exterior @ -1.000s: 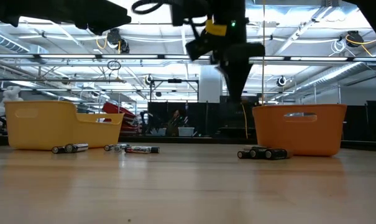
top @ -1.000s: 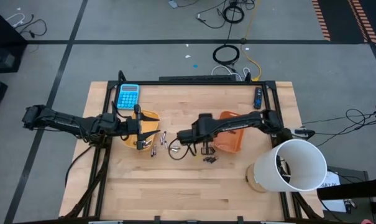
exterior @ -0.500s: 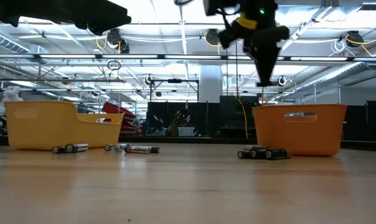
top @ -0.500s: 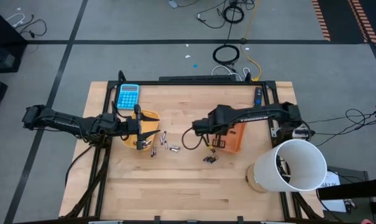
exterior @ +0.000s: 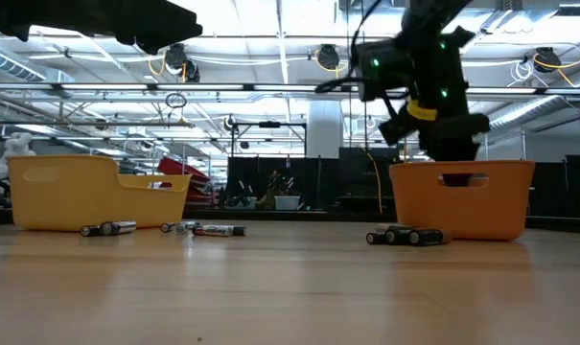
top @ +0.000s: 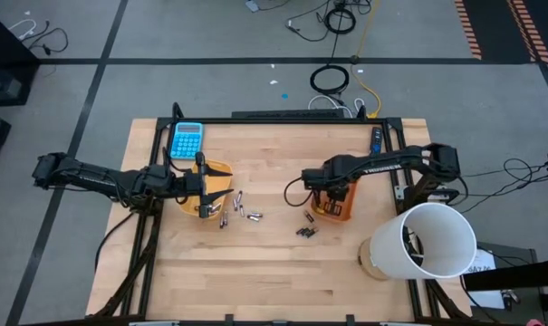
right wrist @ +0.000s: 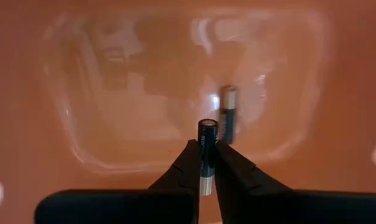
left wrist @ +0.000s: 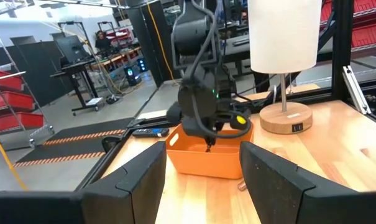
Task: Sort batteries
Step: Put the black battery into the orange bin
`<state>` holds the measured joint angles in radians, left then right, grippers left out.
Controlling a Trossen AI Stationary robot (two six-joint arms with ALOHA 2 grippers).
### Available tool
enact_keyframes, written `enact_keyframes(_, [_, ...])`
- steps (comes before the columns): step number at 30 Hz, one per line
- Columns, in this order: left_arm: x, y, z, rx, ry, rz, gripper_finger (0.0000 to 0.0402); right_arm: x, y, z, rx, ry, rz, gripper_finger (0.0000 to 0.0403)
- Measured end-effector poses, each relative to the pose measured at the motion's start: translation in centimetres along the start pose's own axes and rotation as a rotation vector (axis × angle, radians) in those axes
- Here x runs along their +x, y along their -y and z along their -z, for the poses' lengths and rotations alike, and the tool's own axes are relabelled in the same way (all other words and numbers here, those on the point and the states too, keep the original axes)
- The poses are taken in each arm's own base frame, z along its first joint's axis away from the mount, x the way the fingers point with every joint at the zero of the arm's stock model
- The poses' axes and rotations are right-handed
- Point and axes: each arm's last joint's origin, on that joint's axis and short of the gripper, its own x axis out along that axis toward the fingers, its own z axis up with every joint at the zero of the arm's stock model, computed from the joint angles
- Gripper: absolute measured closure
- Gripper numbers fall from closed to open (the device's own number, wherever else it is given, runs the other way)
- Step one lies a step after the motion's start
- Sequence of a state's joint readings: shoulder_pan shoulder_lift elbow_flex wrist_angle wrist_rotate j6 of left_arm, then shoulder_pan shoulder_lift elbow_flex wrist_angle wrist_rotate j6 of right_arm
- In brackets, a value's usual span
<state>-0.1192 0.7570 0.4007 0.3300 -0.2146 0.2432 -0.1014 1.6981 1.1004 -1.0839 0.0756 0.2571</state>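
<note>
Right gripper (right wrist: 206,163) poised over the orange tray (top: 343,206), fingers pinched tight on a small dark battery (right wrist: 206,154) with a pale lower end, held upright between the tips. Directly beneath, on the glossy tray floor, one more battery (right wrist: 227,122) of the same slim dark kind with a silvery cap. Main risk, as a judgement: a release from this height onto hard, shiny plastic, with a bounce or roll against the battery already there; less likely, a hop over the rim if the gripper sits close to the tray's edge. Another risk: the battery sticking to one finger on opening and dropping off-centre. On the table just beside the orange tray, a little cluster of dark batteries (top: 305,229) not yet sorted; nearer the yellow tray (top: 212,170), a loose row of silvery-grey batteries (top: 240,209) lying on their sides. Left gripper (left wrist: 200,177) waiting at the yellow tray, fingers spread apart and holding nothing. Elsewhere: a blue calculator (top: 187,139) at the far edge of the table and a white lamp (top: 429,241) on a wooden base at the right corner.
</note>
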Motion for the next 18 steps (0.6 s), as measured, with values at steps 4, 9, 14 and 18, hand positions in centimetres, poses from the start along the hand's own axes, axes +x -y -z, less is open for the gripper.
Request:
enact_keyframes(4, [0.0, 0.0, 0.0, 0.0, 0.001, 0.0, 0.0187, 1.3, 0.6, 0.1, 0.009, 0.008, -0.008, 0.0388])
enact_keyframes(9, [0.0, 0.0, 0.0, 0.0, 0.001, 0.0, 0.0187, 1.6, 1.6, -0.2, 0.046, 0.034, 0.036, 0.0386])
enact_keyframes(14, [0.0, 0.0, 0.0, 0.0, 0.001, -0.001, 0.0187, 1.6, 2.2, -0.5, 0.068, 0.058, 0.049, 0.0377])
enact_keyframes(18, [0.0, 0.0, 0.0, 0.0, 0.0, 0.0, 0.0187, 1.6, 2.3, -0.6, 0.073, 0.06, 0.049, 0.0352])
